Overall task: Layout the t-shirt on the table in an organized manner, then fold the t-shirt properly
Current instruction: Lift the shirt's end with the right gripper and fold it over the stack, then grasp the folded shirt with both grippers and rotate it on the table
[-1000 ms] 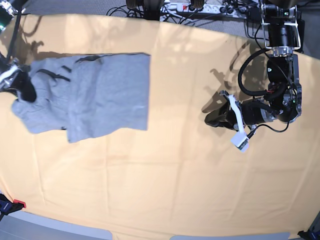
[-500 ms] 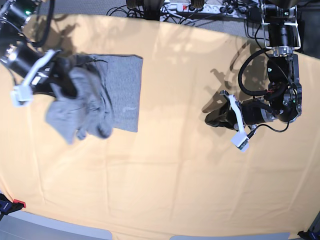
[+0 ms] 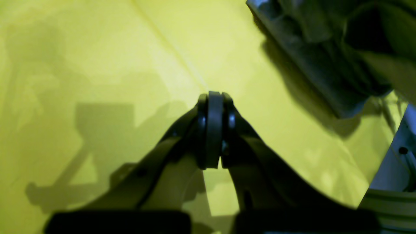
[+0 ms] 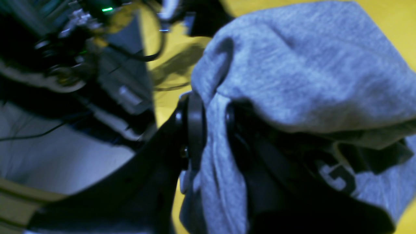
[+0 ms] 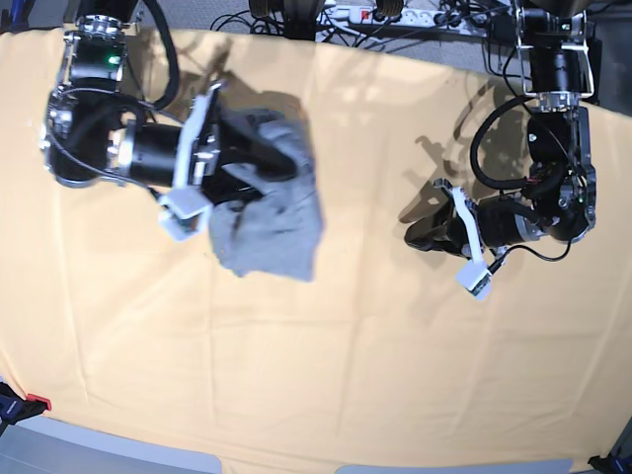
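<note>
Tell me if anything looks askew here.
Yes. The t-shirt hangs bunched from the right pincer, crumpled instead of spread flat on the table. The left pincer is shut, empty, well apart from it.

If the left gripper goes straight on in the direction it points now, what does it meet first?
Most likely the bare table. The left gripper is shut and empty, aimed at the cloth with nothing between. In the base view the t-shirt hangs from the right gripper, farther along; depth is unclear.

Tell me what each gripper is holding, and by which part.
The right gripper is shut on a bunched fold of the t-shirt, lifting it off the table; which part, I cannot tell. The left gripper is shut and empty.
</note>
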Controlling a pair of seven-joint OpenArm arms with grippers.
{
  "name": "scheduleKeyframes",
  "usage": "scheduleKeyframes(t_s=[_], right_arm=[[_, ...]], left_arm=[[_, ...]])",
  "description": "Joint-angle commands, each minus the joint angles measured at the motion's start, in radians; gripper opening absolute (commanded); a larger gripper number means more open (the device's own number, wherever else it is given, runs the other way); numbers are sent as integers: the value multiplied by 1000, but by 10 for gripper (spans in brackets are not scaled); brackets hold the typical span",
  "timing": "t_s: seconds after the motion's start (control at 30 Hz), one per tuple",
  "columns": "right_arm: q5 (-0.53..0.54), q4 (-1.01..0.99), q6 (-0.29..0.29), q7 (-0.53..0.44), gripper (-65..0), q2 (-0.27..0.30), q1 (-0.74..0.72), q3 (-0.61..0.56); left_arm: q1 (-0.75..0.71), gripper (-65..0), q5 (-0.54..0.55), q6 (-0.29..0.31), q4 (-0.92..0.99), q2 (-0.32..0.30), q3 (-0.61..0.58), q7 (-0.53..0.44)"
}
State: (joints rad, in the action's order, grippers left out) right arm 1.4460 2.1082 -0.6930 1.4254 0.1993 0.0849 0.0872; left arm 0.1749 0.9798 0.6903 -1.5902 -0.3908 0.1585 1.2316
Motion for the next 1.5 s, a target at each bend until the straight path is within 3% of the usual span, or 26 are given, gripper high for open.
scheduleKeyframes(t_s=[0.0, 0.03, 0.13, 0.17, 0.23, 0.5, 0.53, 0.6, 0.7, 0.83, 0.9, 1.07, 1.2, 1.47], right_arm=[[38, 16, -5, -29, -650, 3, -29, -19], [26, 16, -5, -29, -597, -2, -45, -39], [11, 16, -5, -29, -289, -5, -84, -63], [16, 16, -5, -29, -213, -5, -95, -62], [29, 16, -5, -29, -168, -5, -113, -58], [38, 16, -5, -29, -182, 35, -148, -43], [37, 16, -5, -29, -218, 45, -148, -34], [-1, 16, -5, -29, -353, 59, -149, -14], [-135, 16, -5, -29, -650, 62, -149, 10], [-331, 16, -5, -42, -650, 62, -148, 11], [-396, 16, -5, -109, -650, 62, -148, 10], [-453, -29, -5, -177, -650, 64, -152, -10], [-480, -182, -5, -216, -650, 64, -189, -70], [-806, -550, -5, -432, -650, 64, -291, -133]], left_arm=[[20, -650, 21, 8, -18, -11, 6, -19], [19, -650, 21, 8, -18, -11, 6, -19], [19, -650, 19, 8, -18, -11, 6, -18], [19, -650, 19, 8, -18, -11, 6, -18], [19, -650, 19, 8, -18, -11, 6, -18], [21, -650, 32, 8, -18, -11, 6, 7], [23, -650, 45, 8, -18, -11, 6, 21], [23, -650, 104, 8, -18, -17, 6, 51], [23, -650, 243, 8, -23, -28, 6, 138], [22, -650, 374, 8, -84, -27, 6, 165], [20, -650, 384, 8, -126, -27, 6, 165], [-9, -650, 391, 8, -182, -11, 6, 165], [-17, -650, 388, 8, -186, -11, 6, 165], [-69, -650, 403, 8, -186, -11, 6, 165]])
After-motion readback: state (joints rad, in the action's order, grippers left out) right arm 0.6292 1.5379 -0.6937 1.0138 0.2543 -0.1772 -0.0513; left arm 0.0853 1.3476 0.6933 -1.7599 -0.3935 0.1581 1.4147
